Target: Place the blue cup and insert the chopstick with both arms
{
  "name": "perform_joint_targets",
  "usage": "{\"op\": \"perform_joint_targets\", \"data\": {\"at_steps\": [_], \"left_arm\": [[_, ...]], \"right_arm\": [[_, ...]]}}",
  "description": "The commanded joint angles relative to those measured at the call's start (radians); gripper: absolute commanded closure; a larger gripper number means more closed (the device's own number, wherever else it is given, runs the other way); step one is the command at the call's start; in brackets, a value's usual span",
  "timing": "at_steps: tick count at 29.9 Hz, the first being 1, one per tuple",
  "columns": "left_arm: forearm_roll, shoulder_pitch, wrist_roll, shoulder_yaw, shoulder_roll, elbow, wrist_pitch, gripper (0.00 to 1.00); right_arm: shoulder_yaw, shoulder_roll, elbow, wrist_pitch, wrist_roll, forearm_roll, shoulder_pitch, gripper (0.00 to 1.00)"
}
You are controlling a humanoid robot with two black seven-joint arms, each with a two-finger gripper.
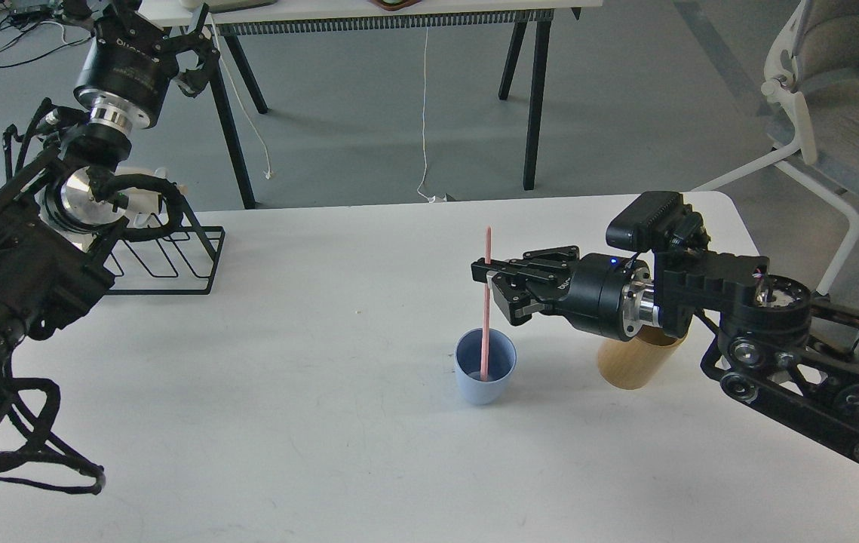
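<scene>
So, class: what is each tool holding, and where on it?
Right tool grips the pink chopstick in its upper part, its lower end in the blue cup. Left tool holds nothing.

The blue cup (485, 366) stands upright on the white tabletop (323, 422), a little right of the middle. The pink chopstick (486, 302) stands almost vertical with its lower end inside the cup. The right gripper (491, 280) reaches in from the right, and its jaws are closed around the chopstick's upper part. Behind this arm stands a tan wooden cylinder (633, 366), partly hidden. The left gripper (191, 45) is raised high at the far left, above a black wire rack (173, 260); its jaws cannot be told apart.
</scene>
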Motion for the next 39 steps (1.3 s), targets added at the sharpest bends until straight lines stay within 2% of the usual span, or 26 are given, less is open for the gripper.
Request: {"op": "perform_joint_targets", "data": {"at_steps": [1, 3, 6, 8, 12, 15, 17, 24, 33, 39], "left_arm": [[0.000, 0.004, -0.002, 0.000, -0.002, 0.000, 0.000, 0.00], [0.000, 0.004, -0.002, 0.000, -0.002, 0.000, 0.000, 0.00], [0.001, 0.004, -0.002, 0.000, -0.002, 0.000, 0.000, 0.00], [0.001, 0.005, -0.002, 0.000, -0.002, 0.000, 0.000, 0.00], [0.000, 0.004, -0.002, 0.000, -0.002, 0.000, 0.000, 0.00], [0.000, 0.004, -0.002, 0.000, -0.002, 0.000, 0.000, 0.00], [0.001, 0.004, -0.002, 0.000, -0.003, 0.000, 0.000, 0.00], [0.000, 0.004, -0.003, -0.001, -0.017, 0.000, 0.000, 0.00], [0.001, 0.005, -0.003, 0.000, -0.035, 0.002, 0.000, 0.00], [0.000, -0.001, 0.001, 0.000, -0.041, 0.052, 0.000, 0.00]], "right_arm": [[0.000, 0.000, -0.028, 0.000, -0.014, 0.001, -0.011, 0.95], [0.003, 0.000, -0.032, 0.000, -0.014, 0.001, -0.014, 0.92], [0.003, 0.000, -0.032, 0.000, -0.014, 0.005, -0.016, 0.77], [0.006, 0.000, -0.032, 0.002, -0.014, 0.013, -0.016, 0.59], [0.031, 0.000, -0.030, -0.003, -0.008, 0.019, -0.013, 0.37], [0.119, 0.000, -0.032, 0.000, -0.006, 0.083, -0.013, 0.24], [0.197, 0.000, -0.042, 0.003, -0.008, 0.174, -0.004, 0.03], [0.429, 0.012, -0.209, -0.004, -0.006, 0.502, 0.053, 0.02], [0.601, 0.100, -0.482, -0.021, -0.002, 0.896, 0.062, 0.01], [0.681, 0.161, -0.691, -0.061, 0.049, 1.244, 0.062, 0.01]]}}
